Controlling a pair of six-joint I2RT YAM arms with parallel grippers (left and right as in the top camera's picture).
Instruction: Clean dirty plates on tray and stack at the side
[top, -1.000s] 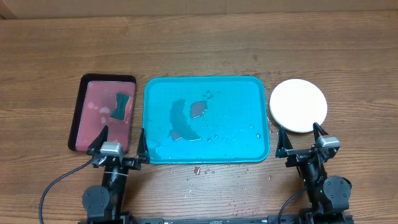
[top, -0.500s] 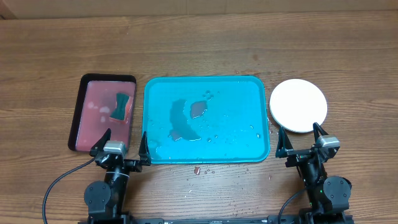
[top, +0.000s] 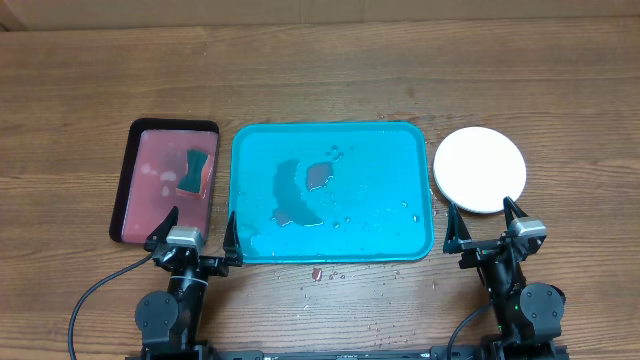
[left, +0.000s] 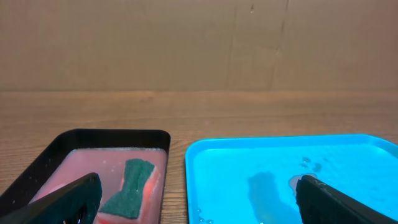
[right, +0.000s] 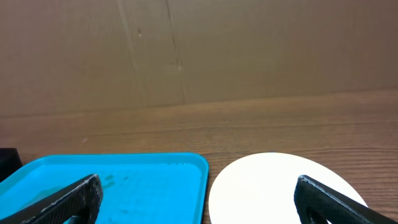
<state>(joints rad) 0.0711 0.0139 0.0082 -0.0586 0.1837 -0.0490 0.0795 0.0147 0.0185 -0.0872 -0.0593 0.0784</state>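
Note:
The turquoise tray (top: 330, 127) lies mid-table with puddles of water and a small reddish smear (top: 319, 175) on it, and no plate on it. A white plate (top: 479, 165) lies on the table to the right of the tray, with its top face clean. The light blue and yellow-green plates do not show. My left gripper (top: 197, 223) is open and empty at the tray's near left corner. My right gripper (top: 483, 216) is open and empty at the near edge of the white plate (right: 267, 186). The tray also shows in both wrist views (left: 280, 138) (right: 124, 157).
A black-rimmed tray (top: 175, 123) of pinkish liquid stands left of the turquoise tray, with a green sponge (top: 193, 172) in it; both show in the left wrist view (left: 112, 132) (left: 132, 186). Drops and a small red spot (top: 316, 271) lie on the wood near the tray's front edge.
The left wrist has shifted very slightly downward. The right arm, plate and trays have not moved.

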